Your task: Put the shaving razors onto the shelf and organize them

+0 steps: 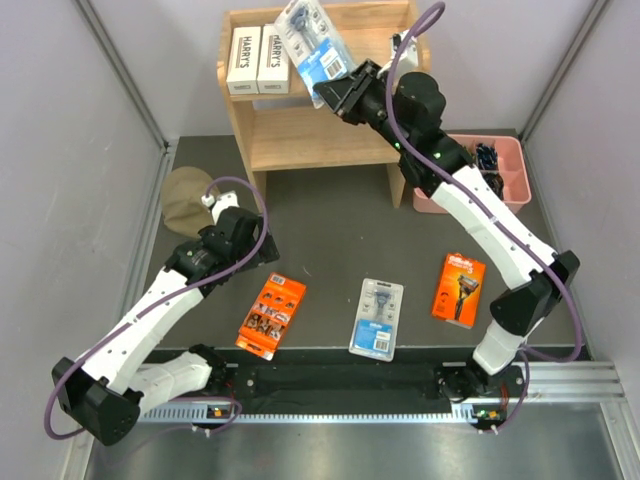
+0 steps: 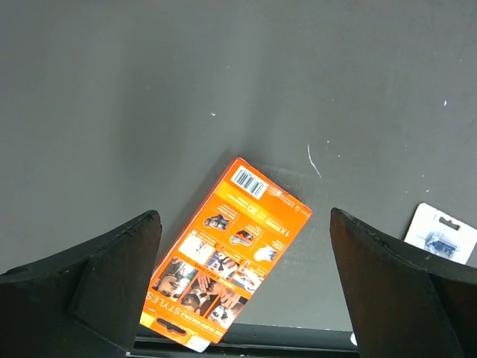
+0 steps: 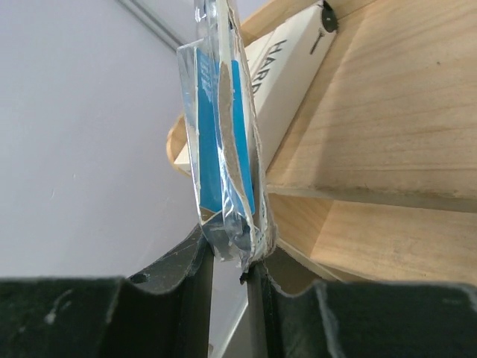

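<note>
Pinching a clear blister razor pack (image 1: 312,40) with blue label, right gripper (image 1: 335,92) holds it over the top tier of the light-wood two-tier shelf (image 1: 320,140), 12 o'clock. Left gripper (image 2: 244,246) spread wide above flat orange razor pack (image 1: 271,317), 7 o'clock. Two white boxes (image 1: 258,60) on top tier read "HARRY'S".

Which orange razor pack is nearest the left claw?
The orange pack left of the tabletop blister pack, which the left gripper points at; the other orange pack lies right.
</note>
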`<state>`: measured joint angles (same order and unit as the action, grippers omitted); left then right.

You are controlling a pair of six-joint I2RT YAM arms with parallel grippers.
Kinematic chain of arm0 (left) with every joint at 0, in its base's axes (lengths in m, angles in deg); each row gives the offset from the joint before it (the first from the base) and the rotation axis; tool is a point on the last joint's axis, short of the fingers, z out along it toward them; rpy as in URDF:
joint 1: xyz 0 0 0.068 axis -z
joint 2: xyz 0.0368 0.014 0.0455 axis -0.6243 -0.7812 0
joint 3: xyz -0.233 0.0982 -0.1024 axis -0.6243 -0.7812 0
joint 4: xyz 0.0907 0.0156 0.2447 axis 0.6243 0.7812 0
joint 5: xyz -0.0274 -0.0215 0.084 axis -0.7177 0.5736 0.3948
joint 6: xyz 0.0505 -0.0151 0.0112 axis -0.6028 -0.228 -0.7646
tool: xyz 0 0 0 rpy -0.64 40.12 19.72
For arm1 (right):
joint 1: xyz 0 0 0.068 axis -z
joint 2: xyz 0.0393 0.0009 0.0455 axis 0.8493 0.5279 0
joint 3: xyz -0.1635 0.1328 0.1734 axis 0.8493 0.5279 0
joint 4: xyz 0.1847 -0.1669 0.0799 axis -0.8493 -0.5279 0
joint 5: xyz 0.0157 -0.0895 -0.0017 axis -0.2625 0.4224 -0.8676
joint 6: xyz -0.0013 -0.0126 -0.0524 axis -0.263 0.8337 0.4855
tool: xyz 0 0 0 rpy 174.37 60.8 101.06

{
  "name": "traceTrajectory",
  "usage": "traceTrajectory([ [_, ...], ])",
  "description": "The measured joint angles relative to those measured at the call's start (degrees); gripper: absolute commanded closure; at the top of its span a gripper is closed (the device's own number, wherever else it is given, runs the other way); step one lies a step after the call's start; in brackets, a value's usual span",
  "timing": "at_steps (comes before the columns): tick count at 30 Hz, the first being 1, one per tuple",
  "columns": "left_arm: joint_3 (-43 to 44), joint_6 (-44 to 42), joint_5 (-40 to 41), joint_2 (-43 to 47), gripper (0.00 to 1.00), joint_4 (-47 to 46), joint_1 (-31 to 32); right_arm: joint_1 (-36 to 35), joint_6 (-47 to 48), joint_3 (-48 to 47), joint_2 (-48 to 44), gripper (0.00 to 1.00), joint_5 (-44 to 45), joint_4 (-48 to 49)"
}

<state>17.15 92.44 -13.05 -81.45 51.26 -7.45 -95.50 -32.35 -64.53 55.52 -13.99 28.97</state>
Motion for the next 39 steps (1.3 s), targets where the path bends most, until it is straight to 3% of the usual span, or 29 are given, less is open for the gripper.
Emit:
traceTrajectory([
  [24, -0.6, -0.7, 0.1, 0.8, 0.01, 0.1, 0.0, 1.5, -18.9, -3.5, 7.1, 0.93, 7.6, 1.2],
  [30, -0.6, -0.7, 0.3, 1.9, 0.01, 0.4, 0.0, 1.6, -21.7, -6.4, 9.2, 0.81, 7.2, -0.4],
  [35, -0.7, -0.7, 0.3, 2.4, 0.01, 0.5, 0.0, 1.6, -23.6, -8.0, 10.1, 0.64, 5.9, -0.3],
  [39, -0.9, -0.7, 0.5, 2.8, 0.01, 0.5, 0.0, 1.6, -24.1, -9.6, 11.0, 0.59, 4.5, -0.2],
])
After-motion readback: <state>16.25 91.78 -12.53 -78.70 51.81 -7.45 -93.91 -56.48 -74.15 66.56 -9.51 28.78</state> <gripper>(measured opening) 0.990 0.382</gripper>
